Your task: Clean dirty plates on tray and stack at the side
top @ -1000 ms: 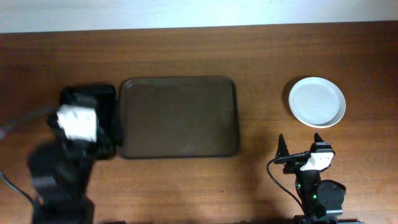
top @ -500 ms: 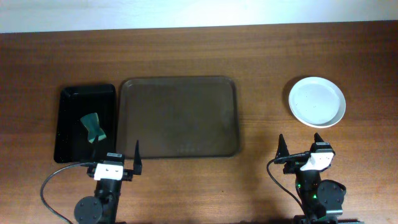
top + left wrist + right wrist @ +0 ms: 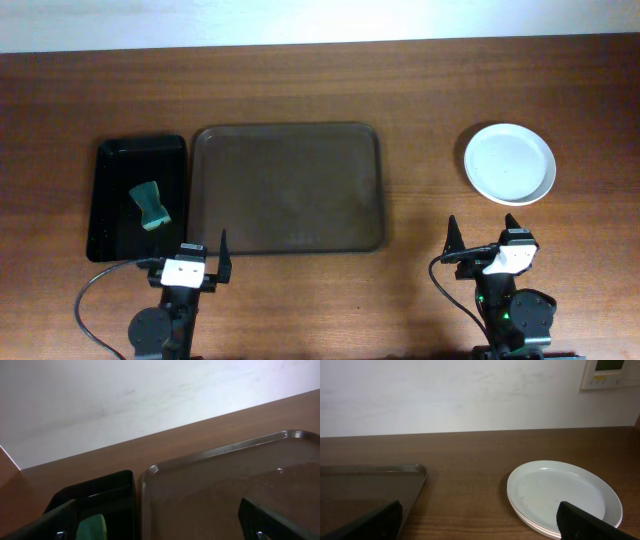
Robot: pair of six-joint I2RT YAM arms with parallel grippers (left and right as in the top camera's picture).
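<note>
Left claw [image 3: 188, 262] and right claw [image 3: 482, 240] rest parted and empty; I reckon the plates [image 3: 509, 163], probably all three, are already stacked beside the tray [image 3: 288, 130].

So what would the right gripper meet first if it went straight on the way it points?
Probably the white wall at the back, passing above the plates: with jaws open, the right gripper points forward, and its right side lines up with the stack's near rim. The tray lies off to the left.

White plates [image 3: 509, 163], dark brown tray [image 3: 288, 188]
</note>
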